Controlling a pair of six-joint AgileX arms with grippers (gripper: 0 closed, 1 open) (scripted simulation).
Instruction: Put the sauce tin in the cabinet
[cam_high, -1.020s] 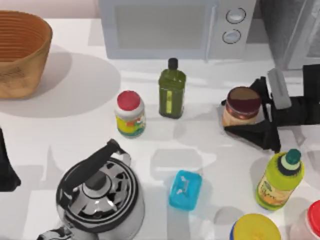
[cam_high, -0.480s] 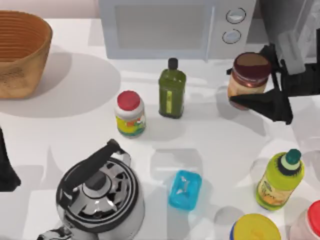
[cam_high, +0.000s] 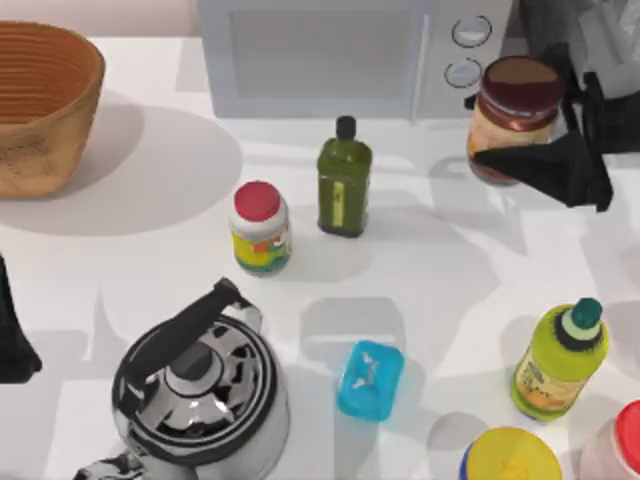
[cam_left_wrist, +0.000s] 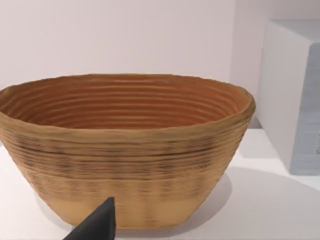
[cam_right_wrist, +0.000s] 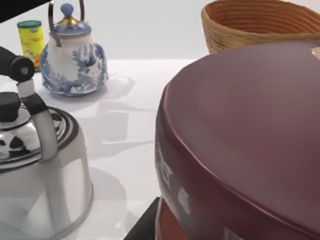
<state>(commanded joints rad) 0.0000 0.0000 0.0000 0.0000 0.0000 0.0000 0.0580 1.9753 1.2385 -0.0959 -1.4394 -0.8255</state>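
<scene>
The right gripper (cam_high: 530, 120) held the sauce tin (cam_high: 515, 115), a short squat can with a dark maroon-brown top and an orange-red label, its black fingers (cam_high: 545, 170) clamped on the can's sides. The tin hung upright just in front of the light grey microwave with two round knobs (cam_high: 330, 55), at that microwave's right front corner, right by the knobs. Immediately to the right of the microwave stood the cabinet (cam_high: 560, 25), a grey unit with a dark speckled surface (seen only in part), and the tin was near it but not inside it. In the right wrist view the tin's maroon top (cam_right_wrist: 250, 145) loomed close, with a shiny steel kettle (cam_right_wrist: 35, 165) beyond it.

In front of the microwave, on the white counter (cam_high: 150, 250), stood a dark green bottle with a black cap (cam_high: 344, 180), and to its left a white jar with a red cap (cam_high: 259, 228). Well to the left of the microwave sat a woven tan basket (cam_high: 40, 105), close in the left wrist view (cam_left_wrist: 125, 150). The left gripper (cam_high: 12, 345) was parked well in front of the microwave at the counter's left edge; whether its fingers were apart or together I could not tell.
</scene>
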